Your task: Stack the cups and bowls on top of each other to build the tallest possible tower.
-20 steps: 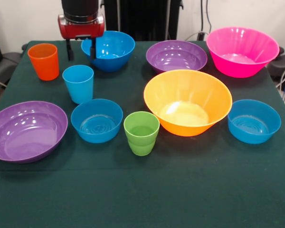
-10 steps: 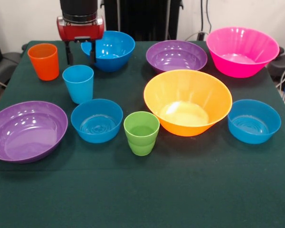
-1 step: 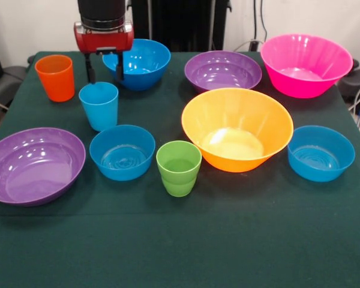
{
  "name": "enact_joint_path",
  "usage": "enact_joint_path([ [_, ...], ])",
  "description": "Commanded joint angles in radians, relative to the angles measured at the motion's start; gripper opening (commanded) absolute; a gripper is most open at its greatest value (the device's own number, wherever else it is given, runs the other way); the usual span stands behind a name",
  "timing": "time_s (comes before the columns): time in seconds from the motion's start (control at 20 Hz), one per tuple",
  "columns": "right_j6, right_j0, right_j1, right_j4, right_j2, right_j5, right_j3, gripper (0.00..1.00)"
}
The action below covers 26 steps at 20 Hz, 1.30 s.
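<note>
Hovering my gripper empty, fingers spread apart, above and just behind the light blue cup. No tower exists yet: the orange cup, green cup and every bowl, including the large orange-yellow bowl, stand singly on the table. All stacking remains.

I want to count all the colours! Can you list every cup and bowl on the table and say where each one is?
Orange cup: 1, orange, far left corner.
Light blue cup: 1, near the orange cup.
Green cup: 1, ridged, front middle.
Blue bowls: 3, far left, front left of middle, right.
Purple bowls: 2, front left, far middle.
Orange-yellow bowl: 1, large, middle.
Pink bowl: 1, large, far right.
Table: 1, dark green cloth.
Hand: 1, red and black, open, above the light blue cup.
</note>
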Motion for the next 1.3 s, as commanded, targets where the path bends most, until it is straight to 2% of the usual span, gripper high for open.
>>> enact_joint_path([
  [0.05, 0.035, 0.043, 0.062, -0.022, 0.049, -0.045, 0.026, 1.00],
  [0.4, 0.014, 0.022, 0.082, -0.028, 0.067, -0.064, 0.024, 1.00],
  [0.7, 0.012, 0.031, 0.090, -0.042, 0.050, -0.070, 0.011, 1.00],
  [0.9, -0.001, 0.030, 0.134, -0.060, 0.042, -0.073, -0.016, 1.00],
  [1.05, -0.017, 0.044, 0.162, -0.070, 0.019, -0.027, -0.045, 1.00],
  [1.3, -0.034, 0.072, 0.166, -0.077, -0.023, 0.049, -0.073, 1.00],
])
